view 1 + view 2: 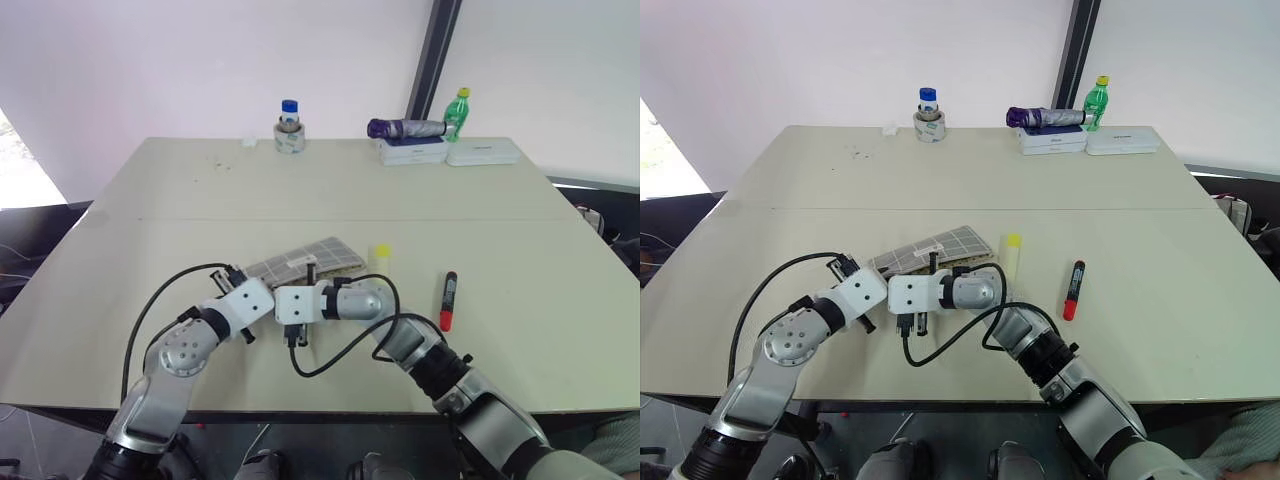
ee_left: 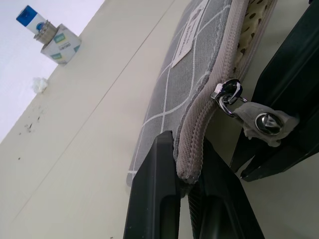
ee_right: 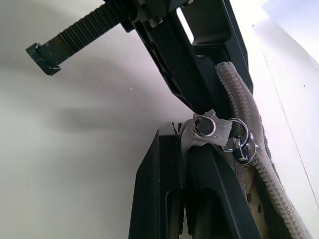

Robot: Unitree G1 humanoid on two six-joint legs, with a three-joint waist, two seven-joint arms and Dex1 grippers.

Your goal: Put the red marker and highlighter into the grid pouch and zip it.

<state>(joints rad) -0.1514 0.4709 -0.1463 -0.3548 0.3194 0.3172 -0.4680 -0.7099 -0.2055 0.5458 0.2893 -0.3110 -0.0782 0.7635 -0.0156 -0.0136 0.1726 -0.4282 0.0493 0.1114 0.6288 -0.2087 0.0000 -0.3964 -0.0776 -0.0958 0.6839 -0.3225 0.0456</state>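
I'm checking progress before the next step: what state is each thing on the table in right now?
grid pouch: lying flat, zipper partly open, corner pinched
left end effector: shut on the pouch's corner edge
right end effector: shut on the zipper pull tab
highlighter: capped, on the table beside the pouch, not in it
red marker: capped, lying on the table, apart from the pouch

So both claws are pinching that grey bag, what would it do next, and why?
Probably let go of the zipper tab, as the grid pouch is already open. The left gripper clamps the pouch's end and the right gripper pinches the tab, while the red marker and highlighter lie outside on the table.
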